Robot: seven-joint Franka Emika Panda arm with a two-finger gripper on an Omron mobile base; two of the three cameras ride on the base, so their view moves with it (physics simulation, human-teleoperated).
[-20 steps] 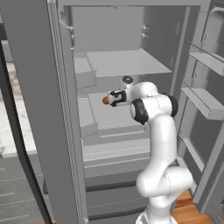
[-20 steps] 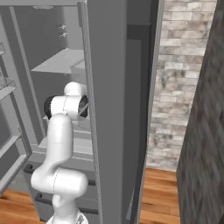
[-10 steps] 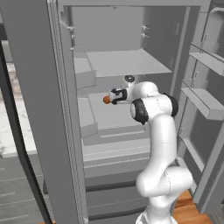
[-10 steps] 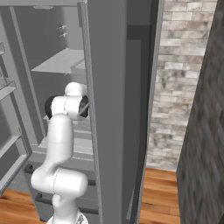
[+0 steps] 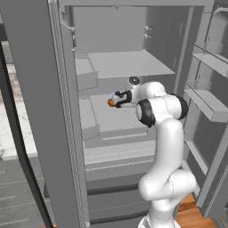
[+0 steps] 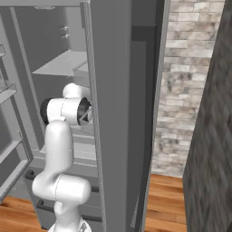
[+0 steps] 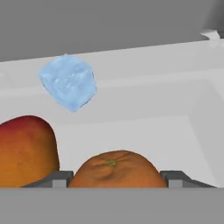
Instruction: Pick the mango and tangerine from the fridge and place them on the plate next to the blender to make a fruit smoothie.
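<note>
left base: end effector (image 5: 111, 102) inside the fridge (image 5: 133, 67), orange fruit at its tip.
right base: arm reaches behind the fridge wall.
hand: tangerine (image 7: 117, 169) gripped between both fingers; mango (image 7: 27, 148) just beside (pale blue cube behind).
step: tangerine pick.
next: withdraw, carry to plate.

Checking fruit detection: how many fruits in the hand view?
2. Round orange tangerine between the dark gripper fingertips; red-orange mango beside it at left. Others may be hidden.
</note>
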